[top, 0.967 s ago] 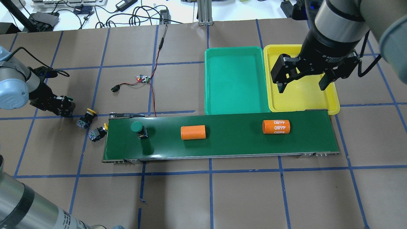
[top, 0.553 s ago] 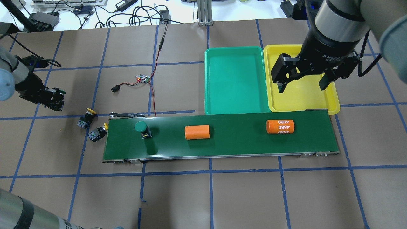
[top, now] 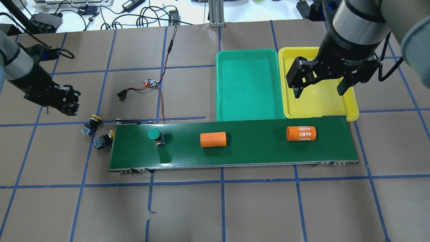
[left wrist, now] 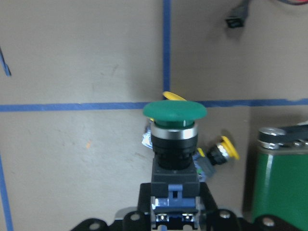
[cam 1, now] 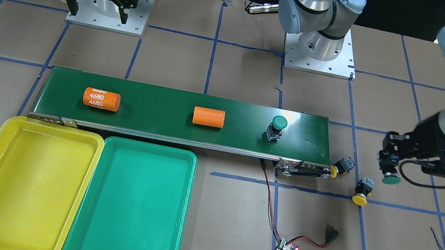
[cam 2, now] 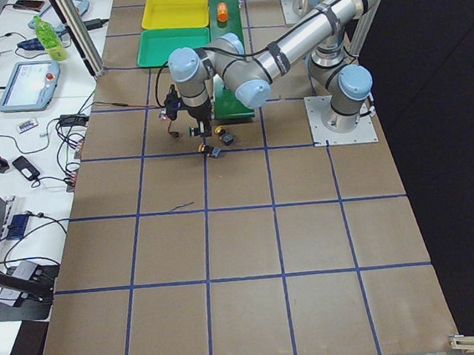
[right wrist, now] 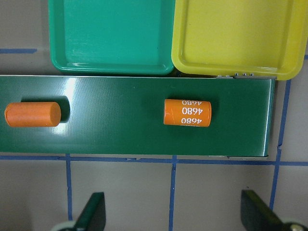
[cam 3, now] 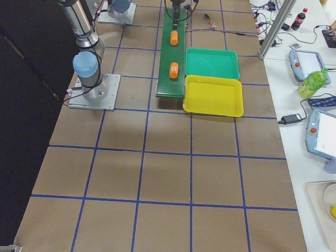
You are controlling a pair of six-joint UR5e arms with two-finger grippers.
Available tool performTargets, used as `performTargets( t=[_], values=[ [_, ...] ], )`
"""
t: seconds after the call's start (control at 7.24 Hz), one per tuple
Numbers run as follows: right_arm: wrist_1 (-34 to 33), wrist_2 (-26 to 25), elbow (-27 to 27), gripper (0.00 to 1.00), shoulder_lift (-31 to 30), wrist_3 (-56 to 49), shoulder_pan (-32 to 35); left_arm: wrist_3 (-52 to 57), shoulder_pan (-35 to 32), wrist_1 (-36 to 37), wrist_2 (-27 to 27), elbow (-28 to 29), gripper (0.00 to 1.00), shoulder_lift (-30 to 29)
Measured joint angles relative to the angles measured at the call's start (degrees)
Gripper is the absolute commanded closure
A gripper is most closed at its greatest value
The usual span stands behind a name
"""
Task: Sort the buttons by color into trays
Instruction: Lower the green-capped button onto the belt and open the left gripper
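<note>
My left gripper [left wrist: 174,211] is shut on the black body of a green button [left wrist: 175,125], held above the table left of the belt [top: 65,101]. Below it two yellow buttons [top: 91,123] [top: 103,140] lie on the paper by the belt's left end. Another green button [top: 154,135] stands upright on the belt. The green tray [top: 248,84] and the yellow tray [top: 322,106] sit side by side behind the belt's right half, both empty. My right gripper [top: 319,85] hangs open over the belt's right half, holding nothing.
The dark green conveyor belt [top: 255,151] carries a plain orange cylinder [top: 213,139] and one marked 4680 [top: 301,133]. A small circuit board [top: 152,83] with red and black wires lies behind the belt's left end. Blue tape lines cross the brown table.
The green button and both orange cylinders on the belt have drifted right. My left gripper swung left and away from the yellow buttons, then came back right; the green cap now shows in it.
</note>
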Motion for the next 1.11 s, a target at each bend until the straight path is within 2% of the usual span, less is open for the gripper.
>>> performTargets(
  t=[0.41,0.55,0.69,0.83,0.97,1.11],
  values=[
    [0.0,0.0,0.0,0.0,0.0,0.0,0.0,-5.3,-6.0,2.9,-0.2,-10.9,1.0,5.9],
    [0.0,0.0,0.0,0.0,0.0,0.0,0.0,-6.7,-7.4,4.3,-0.7,-12.7,0.56,6.4],
    [0.0,0.0,0.0,0.0,0.0,0.0,0.0,-8.2,-8.5,5.1,-1.5,-14.0,0.27,6.4],
    [0.0,0.0,0.0,0.0,0.0,0.0,0.0,-8.1,-9.1,6.6,-1.8,-14.8,0.22,6.0],
    [0.0,0.0,0.0,0.0,0.0,0.0,0.0,-7.1,-9.3,8.9,-2.0,-15.2,0.08,5.4],
    [0.0,0.0,0.0,0.0,0.0,0.0,0.0,-6.7,-9.4,10.7,-2.1,-15.2,0.0,4.7]
  ],
)
